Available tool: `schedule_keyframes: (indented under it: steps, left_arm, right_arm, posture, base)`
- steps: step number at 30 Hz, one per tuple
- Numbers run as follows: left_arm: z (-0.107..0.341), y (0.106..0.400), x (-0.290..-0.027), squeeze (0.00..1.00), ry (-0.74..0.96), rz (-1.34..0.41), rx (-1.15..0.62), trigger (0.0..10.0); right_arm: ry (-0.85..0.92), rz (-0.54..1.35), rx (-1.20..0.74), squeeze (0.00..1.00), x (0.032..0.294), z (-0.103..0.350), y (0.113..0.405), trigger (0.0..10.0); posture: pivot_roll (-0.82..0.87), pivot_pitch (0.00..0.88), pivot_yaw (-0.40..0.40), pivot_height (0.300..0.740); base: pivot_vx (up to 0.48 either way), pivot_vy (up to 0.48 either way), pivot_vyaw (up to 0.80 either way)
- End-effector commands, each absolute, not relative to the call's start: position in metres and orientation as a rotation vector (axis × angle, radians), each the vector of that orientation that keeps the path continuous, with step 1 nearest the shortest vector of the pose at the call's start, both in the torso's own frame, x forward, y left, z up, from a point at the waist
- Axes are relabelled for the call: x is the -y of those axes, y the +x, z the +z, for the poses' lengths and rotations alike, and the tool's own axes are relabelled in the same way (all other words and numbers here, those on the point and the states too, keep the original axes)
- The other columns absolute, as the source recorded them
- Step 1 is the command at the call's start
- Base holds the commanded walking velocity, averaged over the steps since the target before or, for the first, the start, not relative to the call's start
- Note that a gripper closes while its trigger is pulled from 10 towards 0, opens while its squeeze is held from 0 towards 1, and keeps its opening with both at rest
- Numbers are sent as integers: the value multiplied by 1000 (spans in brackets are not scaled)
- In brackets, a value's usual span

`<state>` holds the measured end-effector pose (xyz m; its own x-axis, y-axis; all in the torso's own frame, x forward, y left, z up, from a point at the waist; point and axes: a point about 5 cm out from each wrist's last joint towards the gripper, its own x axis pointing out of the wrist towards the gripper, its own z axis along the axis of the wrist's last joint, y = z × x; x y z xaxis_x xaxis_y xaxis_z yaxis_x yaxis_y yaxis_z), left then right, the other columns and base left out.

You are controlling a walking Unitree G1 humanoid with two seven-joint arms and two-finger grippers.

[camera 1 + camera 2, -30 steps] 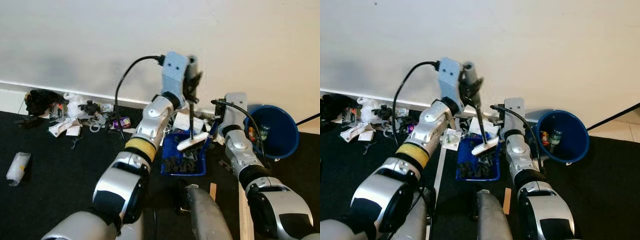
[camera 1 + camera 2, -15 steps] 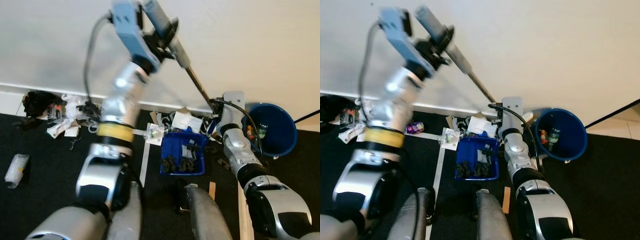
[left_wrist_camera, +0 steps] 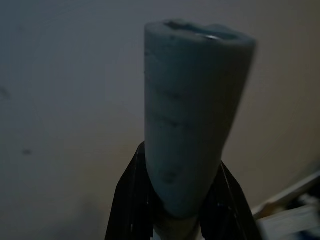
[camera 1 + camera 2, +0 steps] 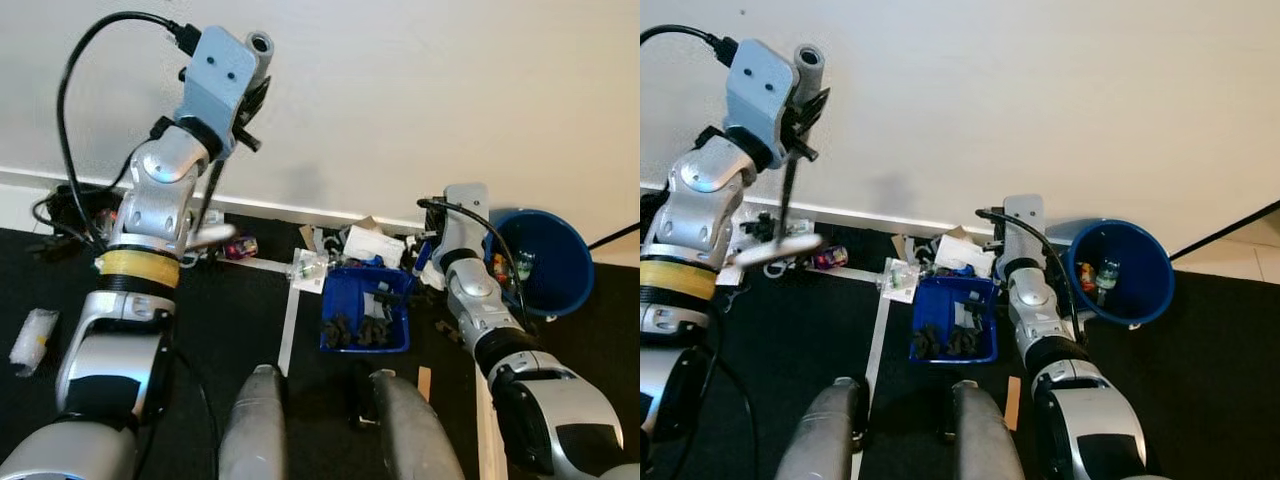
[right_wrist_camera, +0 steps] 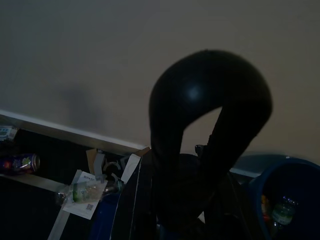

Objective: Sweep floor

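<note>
We clamp left gripper (image 3: 175,220) on brush (image 4: 790,200) handle, raised toward litter (image 4: 150,215); right gripper (image 5: 185,215) grips dustpan (image 4: 953,318) handle (steadying it).

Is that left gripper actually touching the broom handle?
Touching. The left wrist view shows the left gripper closed on both sides of the handle.

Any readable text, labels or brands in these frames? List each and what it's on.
None can be read.
Drink can by the wall: printed colours, lettering blurred.
Paper slip beside the blue dustpan: a small square code mark, too small to read.
Bottles in the blue bucket: labels too small.
</note>
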<state>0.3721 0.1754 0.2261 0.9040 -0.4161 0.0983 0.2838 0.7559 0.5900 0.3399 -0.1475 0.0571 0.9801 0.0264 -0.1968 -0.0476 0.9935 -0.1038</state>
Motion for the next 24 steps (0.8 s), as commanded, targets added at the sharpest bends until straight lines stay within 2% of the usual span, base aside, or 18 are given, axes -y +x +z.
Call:
schedule_keyframes:
  steps: [1, 3, 13, 19, 21, 24]
  left_arm:
    - [215, 369, -170, 0, 664, -410, 244, 10000]
    - [191, 369, -170, 0, 664, -355, 214, 10000]
    - [171, 374, -161, 0, 635, -195, 262, 10000]
    - [159, 375, -129, 0, 447, -283, 250, 10000]
    - [153, 372, -108, 0, 356, -329, 245, 10000]
    - [152, 369, -90, 0, 327, -371, 256, 10000]
  right_arm:
    - [-121, 53, -474, 0, 151, 3, 303, 10000]
    - [-122, 52, -473, 0, 151, 3, 303, 10000]
    - [-130, 52, -469, 0, 154, 3, 303, 10000]
    - [-135, 54, -471, 0, 155, 2, 301, 10000]
    - [-137, 55, -473, 0, 155, 0, 299, 10000]
    - [-138, 54, -475, 0, 156, 0, 299, 10000]
  posture:
    - [111, 226, -73, 740]
    - [95, 236, -78, 740]
    - [67, 253, -86, 740]
    - [57, 262, -88, 740]
    - [56, 261, -83, 740]
    - [54, 263, -84, 740]
  base:
    - [0, 0, 0]
    - [0, 0, 0]
    - [0, 0, 0]
    - [0, 0, 0]
    - [0, 0, 0]
    - [0, 0, 0]
